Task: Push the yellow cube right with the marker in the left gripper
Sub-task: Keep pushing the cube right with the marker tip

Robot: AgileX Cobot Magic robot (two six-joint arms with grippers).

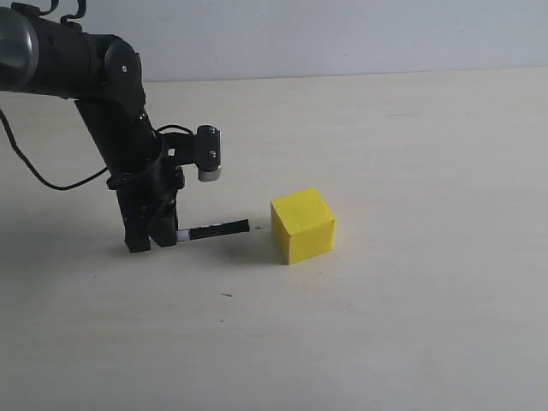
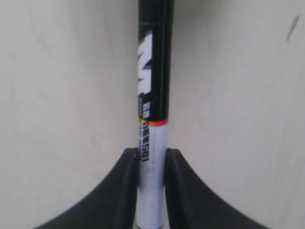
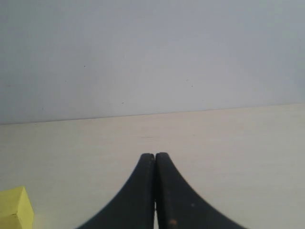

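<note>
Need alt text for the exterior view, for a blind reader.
The left gripper of a black arm holds a marker level, its black tip pointing right at a yellow cube, with a small gap between them. The cube sits on a pale table; the arm reaches in from the upper left.

Lab-like test bench: bare pale tabletop [image 1: 411, 325], plain grey wall [image 1: 342, 34].

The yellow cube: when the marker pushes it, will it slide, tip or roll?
The yellow cube probably slides, not rolls: flat faces on a smooth table. The marker is held low, so tipping seems unlikely. An off-centre push might turn it.
</note>
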